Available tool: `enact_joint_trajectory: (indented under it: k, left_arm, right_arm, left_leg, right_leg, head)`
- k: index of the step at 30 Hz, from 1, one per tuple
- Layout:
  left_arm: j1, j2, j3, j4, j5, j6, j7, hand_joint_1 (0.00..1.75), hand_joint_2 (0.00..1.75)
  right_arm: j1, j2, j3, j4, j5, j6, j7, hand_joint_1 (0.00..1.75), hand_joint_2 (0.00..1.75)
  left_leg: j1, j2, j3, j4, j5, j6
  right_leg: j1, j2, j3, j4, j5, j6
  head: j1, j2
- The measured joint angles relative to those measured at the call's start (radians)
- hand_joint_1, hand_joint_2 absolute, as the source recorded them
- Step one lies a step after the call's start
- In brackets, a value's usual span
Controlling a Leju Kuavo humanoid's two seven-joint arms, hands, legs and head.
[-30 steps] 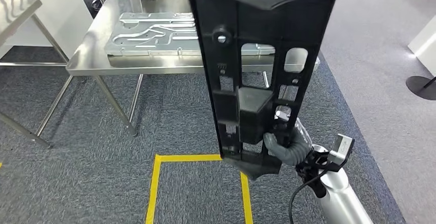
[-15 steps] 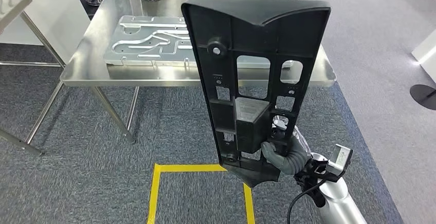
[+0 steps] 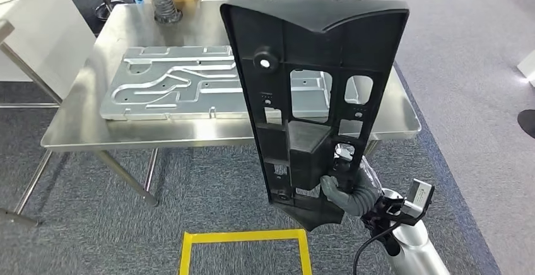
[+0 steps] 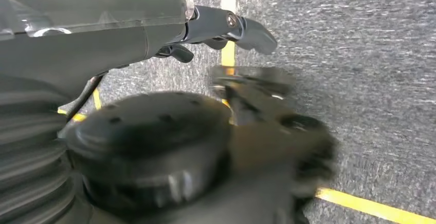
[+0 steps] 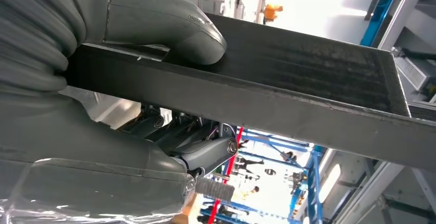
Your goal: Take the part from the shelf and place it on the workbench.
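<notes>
Steel table [image 3: 76, 137] has drawn closer as the robot approaches; right hand [image 3: 344, 183] grips the black part [image 3: 315, 92] upright, placement nearing.

Black part [image 3: 315, 92], gripped by the right hand [image 3: 344, 187], hides that hand's fingers and part of the grooved metal plate [image 3: 170, 89] beyond; left hand [image 4: 216, 29]: grasp indeterminate.

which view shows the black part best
The head view: the whole black part shows upright, held at its lower end by the right hand, with the workbench behind it. The right wrist view shows just a dark edge of it under the thumb. The left wrist view shows carpet and the left hand.
</notes>
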Motion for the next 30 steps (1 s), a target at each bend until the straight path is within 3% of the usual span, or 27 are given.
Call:
enact_joint_trajectory:
  k: [1, 2, 5, 6, 7, 9, 11, 13, 14, 15, 16, 18, 19, 20, 23, 25, 26, 28, 30]
  left_arm:
    - [0.002, 0.000, 0.000, 0.000, -0.001, 0.001, 0.000, 0.00, 1.75]
    - [0.004, 0.001, 0.000, 0.000, -0.002, 0.001, -0.001, 0.00, 1.75]
    - [0.011, 0.003, 0.000, 0.000, -0.008, 0.001, -0.002, 0.00, 1.75]
    - [0.013, 0.005, -0.001, 0.000, -0.011, 0.000, -0.003, 0.00, 1.75]
    - [0.012, 0.005, -0.002, 0.000, -0.013, -0.001, -0.004, 0.00, 1.75]
    - [0.008, 0.003, -0.006, 0.000, -0.016, -0.006, -0.010, 0.00, 1.75]
    - [0.001, 0.001, -0.009, 0.000, -0.019, -0.012, -0.024, 0.00, 1.75]
    - [-0.004, 0.001, -0.009, 0.000, -0.029, -0.017, -0.043, 0.00, 1.75]
    - [-0.004, 0.001, -0.009, 0.000, -0.033, -0.020, -0.051, 0.00, 1.75]
    - [-0.004, 0.001, -0.009, 0.000, -0.037, -0.023, -0.058, 0.00, 1.75]
    - [-0.004, 0.001, -0.009, 0.000, -0.039, -0.027, -0.065, 0.00, 1.75]
    - [-0.004, 0.001, -0.009, 0.000, -0.043, -0.034, -0.074, 0.00, 1.75]
    - [-0.005, 0.001, -0.009, 0.000, -0.045, -0.036, -0.078, 0.00, 1.75]
    - [-0.006, 0.002, -0.009, 0.000, -0.048, -0.037, -0.081, 0.00, 1.75]
    - [-0.008, 0.002, -0.010, 0.000, -0.056, -0.038, -0.089, 0.00, 1.75]
    - [-0.010, 0.002, -0.011, 0.000, -0.061, -0.039, -0.092, 0.00, 1.75]
    - [-0.012, 0.002, -0.012, 0.000, -0.063, -0.038, -0.094, 0.00, 1.75]
    - [-0.015, 0.002, -0.012, 0.000, -0.064, -0.038, -0.096, 0.00, 1.75]
    - [-0.017, 0.001, -0.012, 0.000, -0.062, -0.038, -0.102, 0.00, 1.75]
  right_arm:
    - [-0.004, 0.000, 0.000, 0.001, -0.001, 0.000, 0.002, 1.38, 1.75]
    - [-0.008, 0.000, 0.000, 0.003, -0.002, 0.001, 0.004, 1.38, 1.75]
    - [-0.028, 0.000, 0.000, 0.013, 0.002, 0.000, 0.014, 1.38, 1.75]
    - [-0.038, -0.002, 0.000, 0.018, 0.008, -0.002, 0.020, 1.38, 1.75]
    - [-0.056, -0.006, 0.000, 0.023, 0.014, -0.005, 0.028, 1.38, 1.75]
    - [-0.111, -0.021, -0.001, 0.035, 0.022, -0.013, 0.046, 1.38, 1.75]
    - [-0.188, -0.046, -0.003, 0.057, 0.021, -0.016, 0.065, 1.38, 1.75]
    - [-0.271, -0.075, -0.004, 0.098, 0.021, -0.009, 0.084, 1.38, 1.75]
    - [-0.317, -0.088, -0.002, 0.126, 0.024, -0.002, 0.093, 1.38, 1.75]
    - [-0.370, -0.102, 0.002, 0.160, 0.031, 0.004, 0.103, 1.38, 1.75]
    - [-0.430, -0.114, 0.009, 0.199, 0.041, 0.010, 0.113, 1.38, 1.75]
    - [-0.566, -0.134, 0.029, 0.285, 0.065, 0.017, 0.130, 1.38, 1.75]
    - [-0.641, -0.141, 0.045, 0.335, 0.079, 0.018, 0.135, 1.38, 1.75]
    - [-0.718, -0.146, 0.068, 0.390, 0.097, 0.017, 0.139, 1.38, 1.75]
    - [-0.929, -0.156, 0.158, 0.543, 0.228, -0.044, 0.136, 1.38, 1.75]
    - [-1.046, -0.158, 0.245, 0.615, 0.426, -0.143, 0.126, 1.38, 1.75]
    - [-1.098, -0.157, 0.299, 0.648, 0.540, -0.196, 0.126, 1.38, 1.75]
    - [-1.172, -0.141, 0.414, 0.724, 0.750, -0.291, 0.136, 1.38, 1.75]
    - [-1.200, -0.108, 0.527, 0.814, 0.895, -0.374, 0.146, 1.38, 1.75]
  left_leg:
    - [-0.001, 0.000, -0.023, -0.031, -0.015, 0.002]
    - [-0.003, 0.000, -0.039, -0.078, 0.015, 0.006]
    - [-0.015, -0.004, -0.063, -0.235, 0.290, 0.022]
    - [-0.019, -0.006, -0.065, -0.257, 0.349, 0.025]
    - [-0.020, -0.008, -0.064, -0.261, 0.365, 0.026]
    - [-0.014, -0.006, -0.053, -0.269, 0.369, 0.033]
    - [-0.009, -0.004, -0.041, -0.279, 0.364, 0.042]
    - [-0.010, -0.004, -0.033, -0.280, 0.354, 0.048]
    - [-0.010, -0.004, -0.028, -0.279, 0.347, 0.048]
    - [-0.010, -0.005, -0.023, -0.277, 0.340, 0.048]
    - [-0.010, -0.005, -0.016, -0.275, 0.333, 0.047]
    - [-0.010, -0.006, -0.002, -0.269, 0.317, 0.042]
    - [-0.012, -0.007, 0.001, -0.265, 0.311, 0.038]
    - [-0.014, -0.007, 0.001, -0.262, 0.307, 0.034]
    - [-0.017, -0.009, -0.005, -0.260, 0.303, 0.023]
    - [-0.017, -0.008, -0.014, -0.236, 0.286, 0.010]
    - [-0.015, -0.006, -0.031, -0.196, 0.266, 0.004]
    - [-0.010, -0.002, -0.094, -0.065, 0.216, -0.004]
    - [-0.006, -0.001, -0.150, 0.027, 0.204, -0.005]
  right_leg:
    - [0.000, 0.002, 0.020, 0.000, -0.016, 0.001]
    - [0.000, 0.003, 0.039, 0.000, -0.032, 0.002]
    - [0.001, 0.010, 0.072, 0.004, -0.073, 0.013]
    - [0.002, 0.014, 0.075, 0.005, -0.084, 0.019]
    - [0.003, 0.018, 0.079, 0.005, -0.092, 0.025]
    - [0.002, 0.016, 0.082, 0.009, -0.110, 0.036]
    - [-0.001, 0.006, 0.049, 0.074, -0.145, 0.046]
    - [-0.004, 0.000, -0.036, 0.210, -0.192, 0.055]
    - [-0.006, -0.001, -0.080, 0.267, -0.200, 0.059]
    - [-0.009, -0.001, -0.111, 0.292, -0.186, 0.061]
    - [-0.011, -0.002, -0.121, 0.275, -0.149, 0.063]
    - [-0.015, -0.003, -0.098, 0.153, -0.043, 0.064]
    - [-0.015, -0.003, -0.082, 0.093, -0.004, 0.062]
    - [-0.014, -0.003, -0.071, 0.053, 0.015, 0.058]
    - [-0.012, -0.002, -0.067, 0.030, 0.011, 0.040]
    - [-0.016, -0.006, -0.059, 0.025, 0.008, 0.028]
    - [-0.018, -0.008, -0.054, 0.023, 0.006, 0.022]
    - [-0.016, -0.011, -0.043, 0.022, -0.001, 0.012]
    - [-0.012, -0.008, -0.033, 0.022, -0.007, 0.008]
  head:
    - [0.000, 0.000]
    - [0.000, 0.000]
    - [0.000, 0.000]
    - [0.000, 0.000]
    - [0.000, 0.000]
    - [0.000, 0.000]
    - [0.000, 0.000]
    - [0.000, 0.000]
    - [0.000, 0.000]
    - [0.000, 0.000]
    - [0.000, 0.000]
    - [0.000, 0.000]
    - [0.000, 0.000]
    - [0.000, 0.000]
    - [0.000, 0.000]
    - [0.000, 0.000]
    - [0.000, 0.000]
    - [0.000, 0.000]
    - [0.000, 0.000]
